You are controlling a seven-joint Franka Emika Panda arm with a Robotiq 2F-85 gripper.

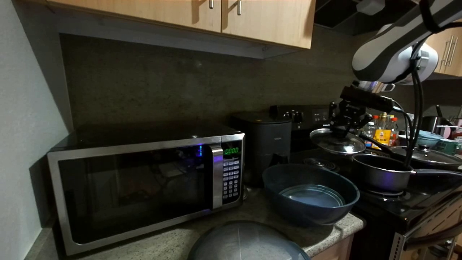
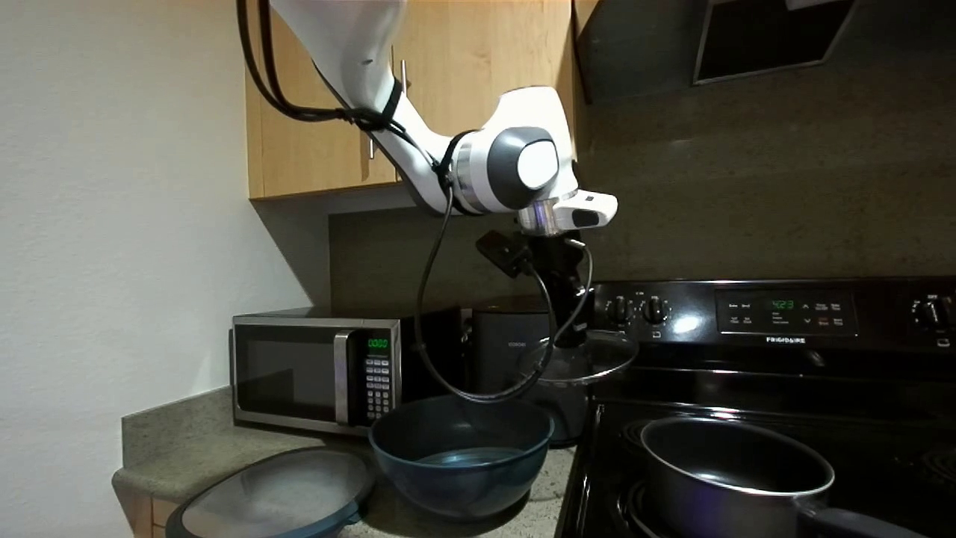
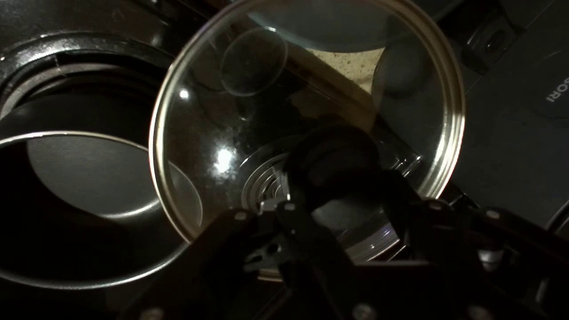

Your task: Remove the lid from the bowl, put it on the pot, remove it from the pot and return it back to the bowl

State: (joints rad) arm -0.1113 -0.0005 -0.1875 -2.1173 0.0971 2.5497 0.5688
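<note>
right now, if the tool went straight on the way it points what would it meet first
The tool points roughly down; past the lid it grips, first is probably the stovetop around the coil burner, though depth is unclear.

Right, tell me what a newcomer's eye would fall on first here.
The glass lid catches the eye first, held in mid-air by the gripper near the pot on the stove. Next comes the wide blue bowl on the counter, between stove and microwave, whose green digits glow.
</note>
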